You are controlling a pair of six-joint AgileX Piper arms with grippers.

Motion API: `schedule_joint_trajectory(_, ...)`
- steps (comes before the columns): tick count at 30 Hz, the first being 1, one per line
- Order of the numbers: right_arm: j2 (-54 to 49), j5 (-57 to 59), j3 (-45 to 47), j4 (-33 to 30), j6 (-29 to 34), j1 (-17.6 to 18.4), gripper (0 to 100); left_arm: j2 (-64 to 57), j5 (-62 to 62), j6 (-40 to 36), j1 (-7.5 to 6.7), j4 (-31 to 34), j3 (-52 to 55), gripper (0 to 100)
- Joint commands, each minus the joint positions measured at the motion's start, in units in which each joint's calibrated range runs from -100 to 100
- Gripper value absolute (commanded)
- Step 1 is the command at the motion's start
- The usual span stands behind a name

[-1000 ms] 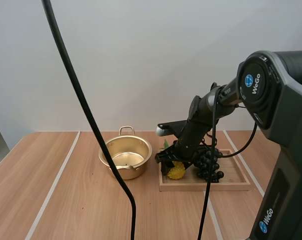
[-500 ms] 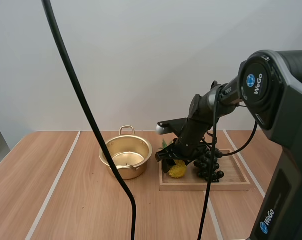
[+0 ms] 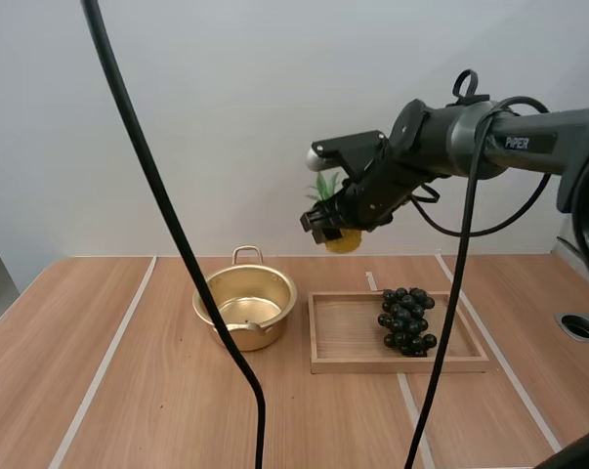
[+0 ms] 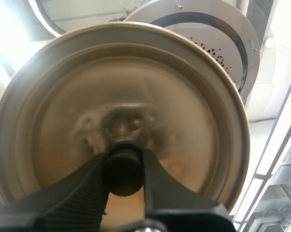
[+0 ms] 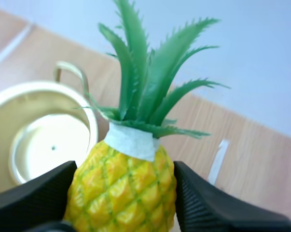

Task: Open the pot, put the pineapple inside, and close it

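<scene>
While left tool point(image 4: 125, 170) pinches the lid point(image 4: 184, 121) by its knob, so the pot point(image 3: 263, 336) stands open on the counter point(image 3: 128, 391), right tool point(image 3: 333, 227) clamps the pineapple point(image 5: 121, 188) crown up, aloft, well above pot and tray point(image 3: 401, 366), high enough, by my judgement, to clear the rim.

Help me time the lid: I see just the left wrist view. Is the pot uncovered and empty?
Observer: Yes, the round golden metal pot stands open and empty on the wooden table.
Operator: My left tool grips the round golden lid. Where is the pineapple?
Observer: The small yellow pineapple with green leaves is pinched in the right tool, raised high to the pot's right, not over it.
Operator: What else is on the table?
Observer: A bunch of dark grapes lies in the shallow wooden tray beside the pot.
</scene>
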Motion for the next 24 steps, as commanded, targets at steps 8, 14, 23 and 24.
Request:
schedule_joint_trajectory(8, -0.9, -3.8, -1.8, 14.1, -16.3, 4.0, 0, 0.1, 0.4, -0.4, -0.1, 3.3, 0.0, 0)
schedule_joint_trajectory(14, 3.5, -4.0, -1.8, 12.2, -18.0, 9.8, 0, 0.0, 0.4, -0.4, -0.1, 4.4, 0.0, 0)
schedule_joint_trajectory(23, 12.8, -3.6, -1.8, 4.2, -18.0, 12.7, 0, 0.0, 7.3, -0.4, -0.1, 4.8, 0.0, 0)
schedule_joint_trajectory(24, 13.6, -3.8, -1.8, 3.4, -18.0, 12.7, 0, 0.0, 7.3, -0.4, -0.1, 5.5, 0.0, 0)
